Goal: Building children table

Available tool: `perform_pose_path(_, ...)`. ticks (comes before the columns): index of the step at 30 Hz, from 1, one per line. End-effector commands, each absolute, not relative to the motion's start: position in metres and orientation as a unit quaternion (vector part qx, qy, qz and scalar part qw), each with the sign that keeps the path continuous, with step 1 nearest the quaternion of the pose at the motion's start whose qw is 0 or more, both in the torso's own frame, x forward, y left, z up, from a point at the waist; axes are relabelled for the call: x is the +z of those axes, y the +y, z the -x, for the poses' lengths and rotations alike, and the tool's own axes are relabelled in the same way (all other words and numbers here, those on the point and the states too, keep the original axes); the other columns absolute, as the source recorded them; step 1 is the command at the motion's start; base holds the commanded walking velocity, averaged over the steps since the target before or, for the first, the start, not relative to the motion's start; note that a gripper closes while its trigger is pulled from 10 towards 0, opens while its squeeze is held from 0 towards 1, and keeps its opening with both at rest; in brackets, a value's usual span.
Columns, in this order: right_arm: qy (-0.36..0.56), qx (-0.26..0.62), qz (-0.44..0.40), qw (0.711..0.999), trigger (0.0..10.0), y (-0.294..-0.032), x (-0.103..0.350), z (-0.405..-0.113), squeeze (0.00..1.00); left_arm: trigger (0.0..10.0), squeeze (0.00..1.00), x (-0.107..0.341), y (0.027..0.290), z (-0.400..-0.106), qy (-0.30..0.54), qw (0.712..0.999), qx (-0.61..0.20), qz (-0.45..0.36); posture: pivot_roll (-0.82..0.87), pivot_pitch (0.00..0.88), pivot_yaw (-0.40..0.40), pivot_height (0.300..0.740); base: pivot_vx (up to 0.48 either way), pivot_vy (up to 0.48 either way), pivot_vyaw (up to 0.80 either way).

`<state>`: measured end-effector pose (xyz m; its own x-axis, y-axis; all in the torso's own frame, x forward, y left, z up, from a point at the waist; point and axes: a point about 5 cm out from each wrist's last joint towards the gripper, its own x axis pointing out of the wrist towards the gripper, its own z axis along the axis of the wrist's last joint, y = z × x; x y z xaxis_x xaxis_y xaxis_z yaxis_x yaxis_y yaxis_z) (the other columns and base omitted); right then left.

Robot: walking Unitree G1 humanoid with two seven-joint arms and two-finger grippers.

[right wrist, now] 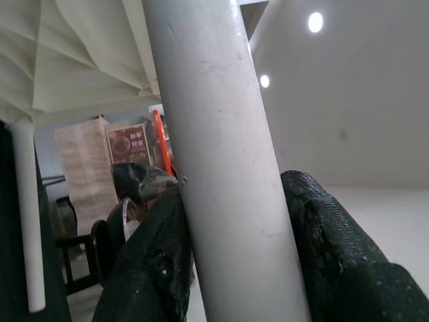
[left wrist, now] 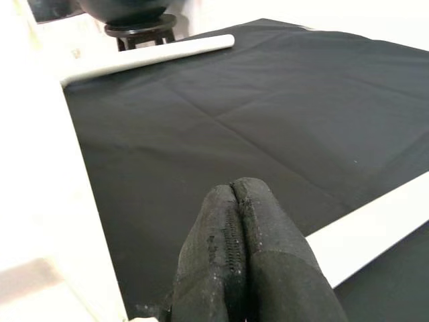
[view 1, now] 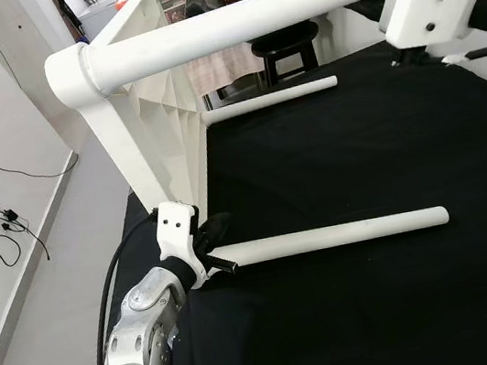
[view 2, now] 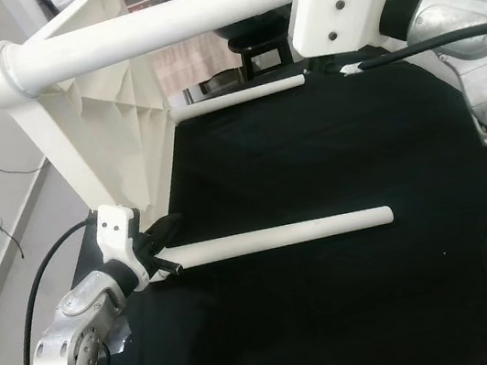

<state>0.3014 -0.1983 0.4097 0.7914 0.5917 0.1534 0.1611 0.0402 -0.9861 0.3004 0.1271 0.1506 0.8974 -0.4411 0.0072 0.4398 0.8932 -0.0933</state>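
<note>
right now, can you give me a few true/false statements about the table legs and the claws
1. The right claw is clamped around the raised white leg. True.
2. The left claw has its fingers spread wide. False: they are pressed together, beside the near leg.
3. The table top lies flat with its legs pointing up. False: it stands on edge on the black cloth, legs pointing sideways.
4. A far leg runs just above the cloth. True.
5. The black stool stands on the cloth. False: it stands beyond the cloth's far edge.
</note>
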Motion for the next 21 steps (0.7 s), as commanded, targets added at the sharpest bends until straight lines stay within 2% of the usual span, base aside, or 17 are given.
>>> perform_pose_path(1,-0.288,0.172,0.661,0.671,0.0,-0.194,0.407,-0.303,0.00,10.0,0.00,0.148,0.137,-0.301,0.010,0.977,-0.209,0.043,-0.21,0.000,0.129,0.740,0.000,0.000,0.00)
perform_pose_path(8,-0.277,0.184,0.651,0.682,0.0,-0.195,0.396,-0.307,0.00,10.0,0.00,0.147,0.149,-0.309,0.013,0.982,-0.186,0.039,-0.21,0.009,0.120,0.740,0.000,0.000,0.00)
perform_pose_path(16,-0.285,0.192,0.639,0.688,0.0,-0.191,0.396,-0.306,0.00,10.0,0.00,0.139,0.168,-0.339,0.028,0.986,-0.147,0.068,-0.24,0.033,0.118,0.740,0.000,0.000,0.00)
perform_pose_path(21,-0.286,0.193,0.638,0.688,0.0,-0.191,0.397,-0.306,0.00,10.0,0.00,0.136,0.169,-0.342,0.034,0.986,-0.147,0.073,-0.24,0.035,0.118,0.740,0.000,0.000,0.00)
